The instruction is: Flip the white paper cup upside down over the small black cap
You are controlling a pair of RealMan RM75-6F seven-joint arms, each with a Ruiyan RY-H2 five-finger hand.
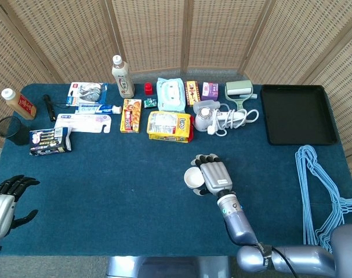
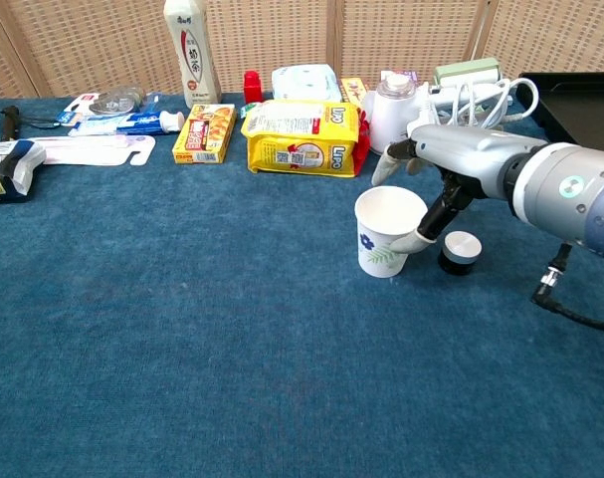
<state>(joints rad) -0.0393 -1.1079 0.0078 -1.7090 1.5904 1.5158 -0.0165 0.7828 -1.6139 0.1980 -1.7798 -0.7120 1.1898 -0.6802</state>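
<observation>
The white paper cup (image 2: 386, 231) (image 1: 193, 178) stands upright, mouth up, on the blue cloth near the table's middle. Just right of it in the chest view sits the small black cap (image 2: 460, 252) with a grey top; the head view hides it under my hand. My right hand (image 2: 443, 171) (image 1: 214, 174) hovers over the cap, fingers spread behind the cup. Its thumb (image 2: 418, 237) touches the cup's right wall and nothing is gripped. My left hand (image 1: 6, 197) hangs at the table's near left edge, fingers apart and empty.
Behind the cup lie a yellow snack packet (image 2: 302, 124), a white appliance with its cord (image 1: 219, 116), boxes, toothpaste and a tall bottle (image 2: 191, 52). A black tray (image 1: 297, 114) sits at the back right and blue hangers (image 1: 320, 191) lie on the right.
</observation>
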